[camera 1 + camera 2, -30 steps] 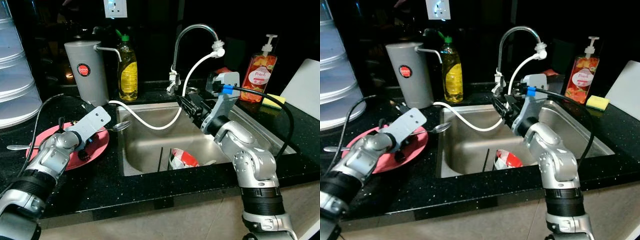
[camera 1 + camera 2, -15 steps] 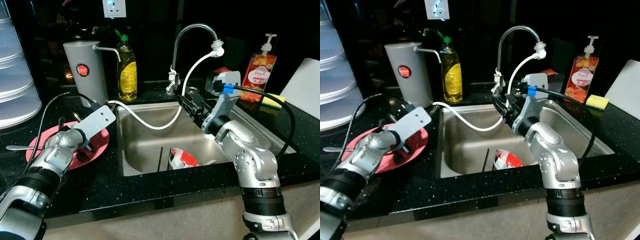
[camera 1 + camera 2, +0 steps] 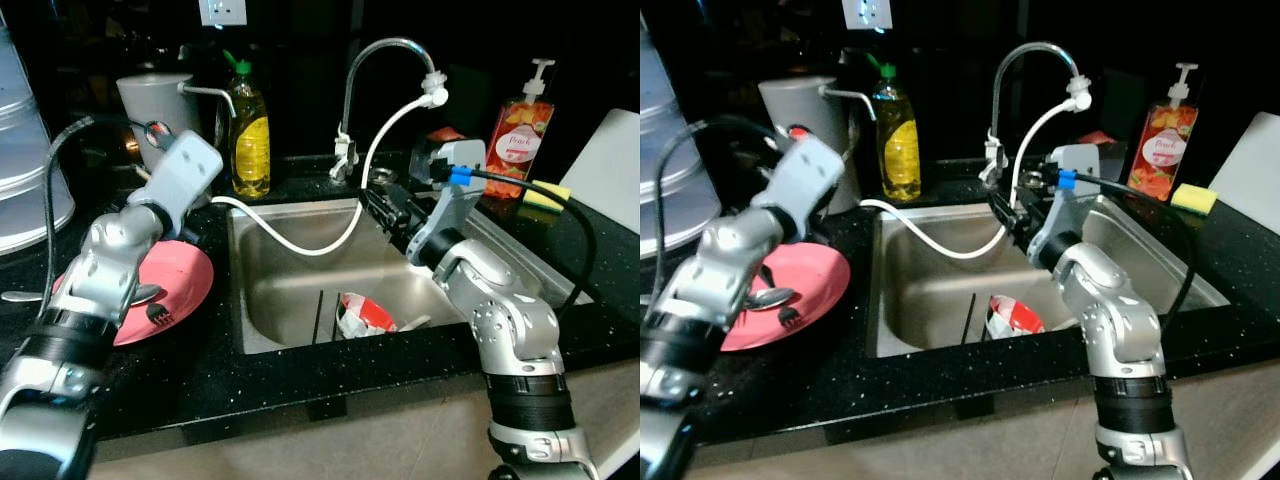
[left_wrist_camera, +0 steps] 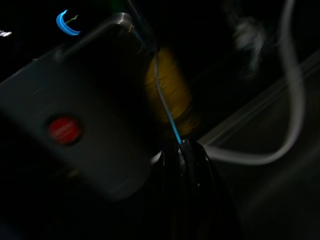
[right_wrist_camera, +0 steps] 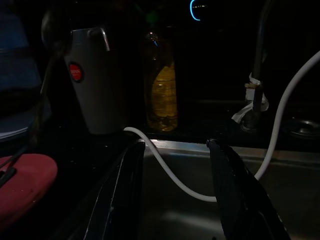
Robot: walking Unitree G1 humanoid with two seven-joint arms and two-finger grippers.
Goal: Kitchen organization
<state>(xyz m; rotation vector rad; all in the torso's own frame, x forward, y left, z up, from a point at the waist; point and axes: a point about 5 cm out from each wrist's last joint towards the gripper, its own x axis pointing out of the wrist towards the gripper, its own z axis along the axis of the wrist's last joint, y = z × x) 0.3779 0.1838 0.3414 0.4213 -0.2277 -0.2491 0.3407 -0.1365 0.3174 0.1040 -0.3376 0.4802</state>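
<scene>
L wrist cam is dark & motion-blurred: I can make out the grey canister [image 4: 75,125] w/ its red dot and a yellow smear that's the oil bottle [image 4: 167,82], no detail. Left gripper [image 4: 186,150] fingers merge into one black mass, can't tell the gap. In the head views my left arm [image 3: 750,230] is blurred and covers part of the canister. Red/white wrapper [image 3: 362,315] in the sink [image 3: 290,290]: print too small to read. White board [image 3: 612,170] cut off at the frame edge. R wrist cam: pink plate [image 5: 22,185] cropped by the edge.
</scene>
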